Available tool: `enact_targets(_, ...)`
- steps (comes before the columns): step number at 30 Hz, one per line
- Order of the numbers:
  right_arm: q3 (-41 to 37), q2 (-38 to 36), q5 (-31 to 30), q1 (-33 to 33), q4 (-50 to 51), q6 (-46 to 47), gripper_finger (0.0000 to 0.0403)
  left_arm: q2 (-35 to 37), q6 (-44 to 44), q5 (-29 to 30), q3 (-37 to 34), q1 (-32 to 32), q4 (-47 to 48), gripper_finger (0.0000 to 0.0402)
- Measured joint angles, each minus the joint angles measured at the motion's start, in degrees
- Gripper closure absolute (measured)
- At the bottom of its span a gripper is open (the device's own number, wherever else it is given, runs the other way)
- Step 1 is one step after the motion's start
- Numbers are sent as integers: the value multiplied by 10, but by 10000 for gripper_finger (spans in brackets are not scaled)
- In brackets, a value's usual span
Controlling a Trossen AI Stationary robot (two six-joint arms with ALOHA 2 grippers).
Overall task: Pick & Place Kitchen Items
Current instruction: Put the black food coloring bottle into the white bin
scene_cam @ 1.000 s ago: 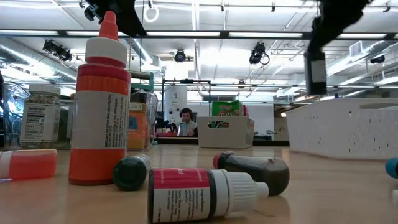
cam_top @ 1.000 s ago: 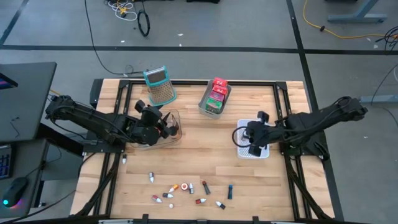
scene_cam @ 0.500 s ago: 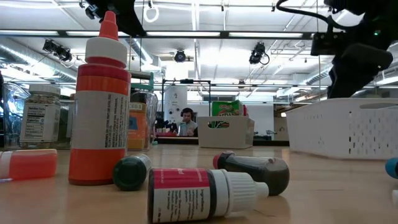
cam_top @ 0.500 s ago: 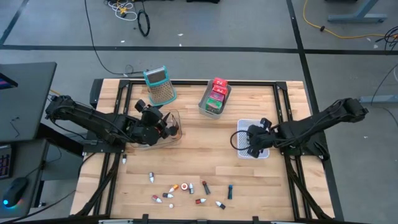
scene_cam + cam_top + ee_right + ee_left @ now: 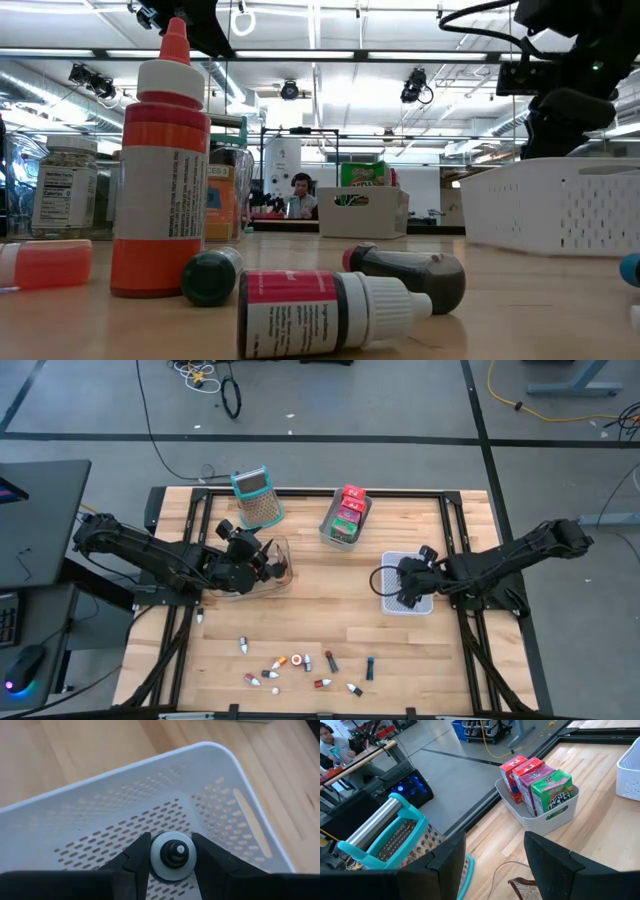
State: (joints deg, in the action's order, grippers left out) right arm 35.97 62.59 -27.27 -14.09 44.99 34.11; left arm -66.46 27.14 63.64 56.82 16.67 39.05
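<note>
My right gripper (image 5: 404,587) reaches down into the white perforated basket (image 5: 422,606) and is shut on a small bottle with a dark cap (image 5: 172,851). My left gripper (image 5: 268,563) hangs open over the clear bin (image 5: 240,586) at the table's left, with nothing between its fingers (image 5: 445,865). Several tiny bottles (image 5: 300,665) with coloured caps lie loose on the table near its front edge. In the low view an orange bottle (image 5: 160,170) stands upright among them and a pink-labelled one (image 5: 320,312) lies on its side. My right gripper pinches the small bottle between its two fingers (image 5: 136,856), on the white collar (image 5: 158,863) just under the dark cap. The fingers slant down from above. The cap end faces the wrist camera. The bottle's lower end is hidden, so whether it rests on the basket's floor cannot be told.
A grey bin holding red, pink and green packets (image 5: 345,518) stands at the far middle. The teal-handled grater (image 5: 258,498) is at the far left. Jars (image 5: 62,195) stand in the clear bin. Bare wood lies between the two arms.
My right gripper has gone down with the small bottle, from above the white basket's rim to inside it, tipping more steeply downward. It has stayed shut on the bottle. In the low view the bottle has sunk behind the basket's wall.
</note>
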Motion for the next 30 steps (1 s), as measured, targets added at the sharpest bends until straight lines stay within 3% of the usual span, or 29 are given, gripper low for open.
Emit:
enact_targets(9,-1,0,-31,16,2,-1,277,0,0,0,0,0,0,191)
enact_targets(17,-1,0,-43,23,-79,-48,277,0,0,0,0,0,0,191)
enact_targets(30,-1,0,-52,89,-59,-6,271,0,-11,0,0,0,0,191)
